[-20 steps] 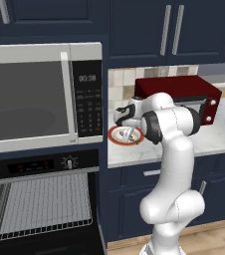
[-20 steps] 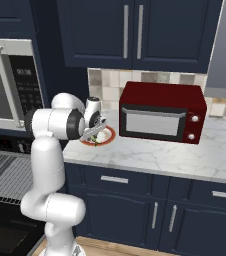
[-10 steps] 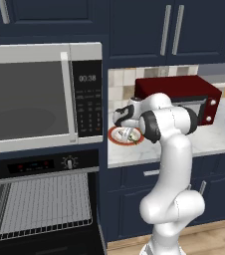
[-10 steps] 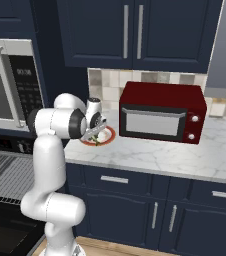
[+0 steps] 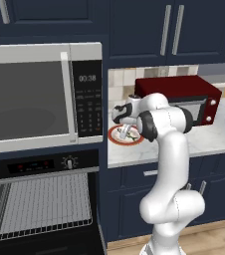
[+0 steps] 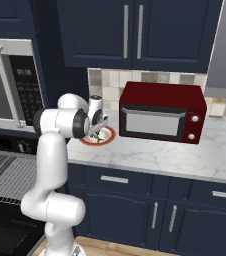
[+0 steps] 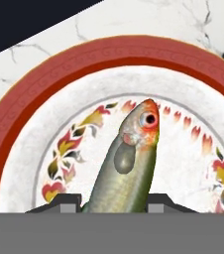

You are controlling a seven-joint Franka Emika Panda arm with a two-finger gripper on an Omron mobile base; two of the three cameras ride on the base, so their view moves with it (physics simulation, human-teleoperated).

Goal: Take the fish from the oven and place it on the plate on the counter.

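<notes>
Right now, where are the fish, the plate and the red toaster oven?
fish point(image 7: 134, 163), hand view, on its body.
plate point(image 7: 134, 49), hand view, on its orange-red rim.
red toaster oven point(image 6: 157, 122), right base view, on its glass door.

fish point(image 7: 131, 163): I see an olive-green body with a paler silver belly, and an orange-red head with a dark eye.
plate point(image 7: 29, 109): I see a white middle with small red, yellow and dark leaf ornaments in a ring, and a broad orange-red rim.
counter point(image 6: 185, 157): white-grey, marbled with thin dark veins.
cabinets point(image 6: 135, 207): navy blue, with silver handles.
toaster oven point(image 6: 162, 111): dark red.
oven point(image 5: 40, 199): black, I see a steel wire rack.
</notes>
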